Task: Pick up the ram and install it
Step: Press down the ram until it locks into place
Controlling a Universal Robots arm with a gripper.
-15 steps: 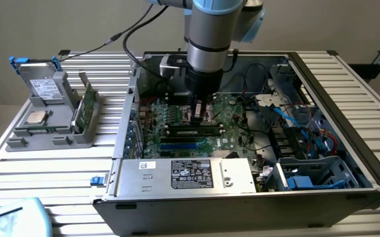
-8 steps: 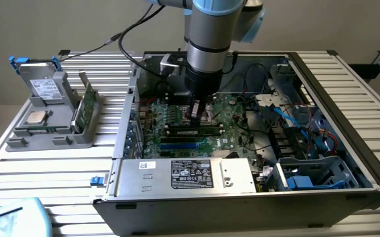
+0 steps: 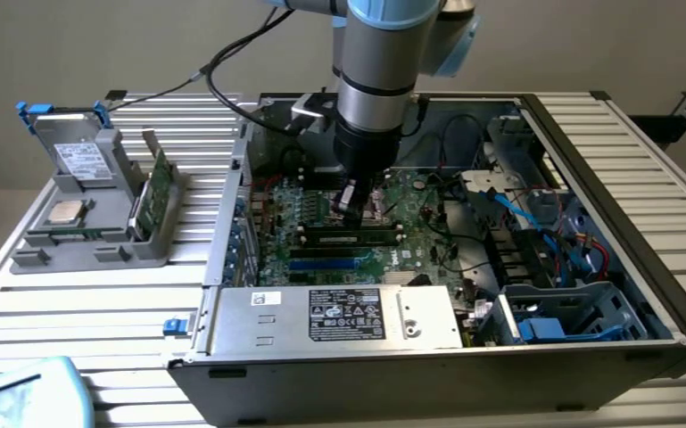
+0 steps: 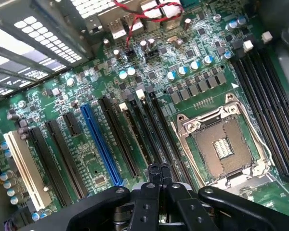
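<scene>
On the exterior view's left, outside the open computer case (image 3: pixel 628 160), a grey holder (image 3: pixel 93 241) is sitting on the slatted table (image 3: pixel 69 312). It is carrying a hard drive (image 3: pixel 78 160), a square silver chip (image 3: pixel 67 212) and a broad green card (image 3: pixel 154 192) standing on edge.

Inside the case, the robot arm (image 3: pixel 373 80) is reaching straight down over the motherboard (image 3: pixel 432 205). Its gripper (image 3: pixel 349 203) is pinched shut, the two fingers pressed together with nothing showing between them. The tips are hovering at, or perhaps touching, the ram (image 3: pixel 349 237). That is a long dark stick with a pale label, lying along one of the memory slots near the middle of the case, toward its front from the gripper.

In the wrist view the closed gripper (image 4: pixel 159 175) is pointing down among the long black slots, between a blue slot (image 4: pixel 98 144) and the bare processor socket (image 4: pixel 221 144).

The pick-up appears done, and the stick seems to be sitting in its slot. The shut fingers suggest the arm is pressing it home, not carrying it. Whether the stick is fully seated and the end clips are latching cannot be told.

Along the front of the case a silver power supply (image 3: pixel 343 316) is sitting just below the board. Toward the exterior view's right, blue and red cables (image 3: pixel 557 223) are running to the drive bay.
</scene>
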